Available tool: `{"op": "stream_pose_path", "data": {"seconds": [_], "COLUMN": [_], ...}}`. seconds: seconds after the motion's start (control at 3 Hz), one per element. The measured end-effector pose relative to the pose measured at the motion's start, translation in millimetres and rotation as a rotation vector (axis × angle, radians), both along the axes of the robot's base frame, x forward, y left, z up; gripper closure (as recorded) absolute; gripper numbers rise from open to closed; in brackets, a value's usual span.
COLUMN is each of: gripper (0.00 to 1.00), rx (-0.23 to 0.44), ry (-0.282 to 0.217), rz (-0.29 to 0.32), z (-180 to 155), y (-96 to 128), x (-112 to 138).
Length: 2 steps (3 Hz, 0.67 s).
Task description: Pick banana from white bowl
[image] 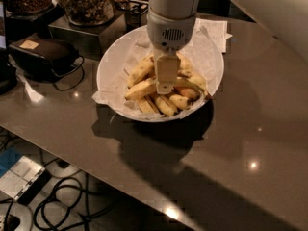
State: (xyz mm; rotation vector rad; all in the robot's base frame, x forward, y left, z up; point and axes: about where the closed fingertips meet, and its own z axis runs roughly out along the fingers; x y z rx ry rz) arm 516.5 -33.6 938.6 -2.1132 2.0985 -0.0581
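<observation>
Camera view, tool (165,84) low among bananas (142,71) in white bowl (111,66) — grip state unclear.

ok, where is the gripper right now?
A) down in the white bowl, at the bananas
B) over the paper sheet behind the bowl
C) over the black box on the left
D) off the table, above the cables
A: the gripper points straight down inside the white bowl, its lower end at the pile of bananas.
</observation>
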Motion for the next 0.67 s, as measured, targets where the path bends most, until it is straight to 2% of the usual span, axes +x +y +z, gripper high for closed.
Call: {"op": "stream_pose_path", "data": {"seconds": [0.67], "gripper": [0.41], "rx": [-0.022], "ry": [0.006], "rz": [-0.012], "z": [-8.9], "y": [1.0], "x": [6.4]}}
